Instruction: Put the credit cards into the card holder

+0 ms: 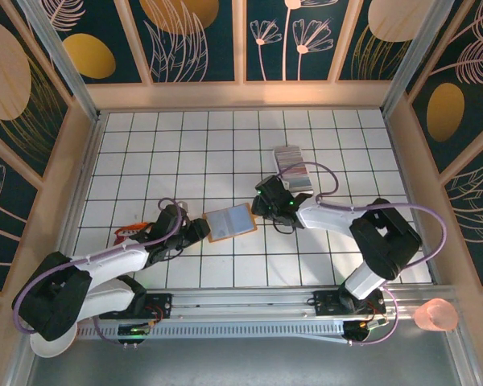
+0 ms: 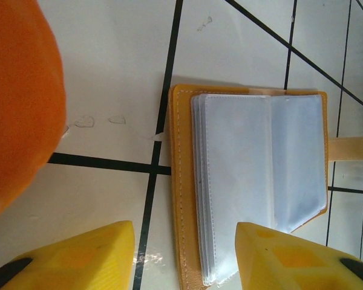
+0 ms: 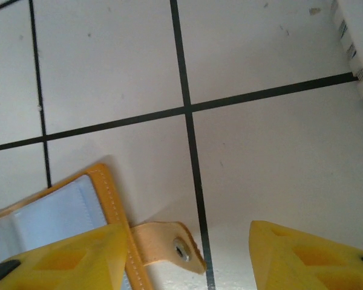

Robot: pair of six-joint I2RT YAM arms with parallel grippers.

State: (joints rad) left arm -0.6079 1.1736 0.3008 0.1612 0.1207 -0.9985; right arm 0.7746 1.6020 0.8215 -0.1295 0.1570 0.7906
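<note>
Between partly open, empty left gripper [image 2: 184, 241] and right gripper [image 3: 187, 241] fingers lies the opened card holder [image 2: 254, 181]. Next, presumably: fetch credit cards [image 1: 294, 163] singly.

left arm [image 1: 113, 261] and right arm [image 1: 330, 215]: white tubes, black joints | cables [image 1: 425, 212]: thin purple wires looping along both | left gripper [image 2: 184, 241], right gripper [image 3: 187, 241]: chunky yellow fingers [image 2: 290, 260] with square dents, black ends | bases [image 1: 154, 305]: flat black blocks
</note>
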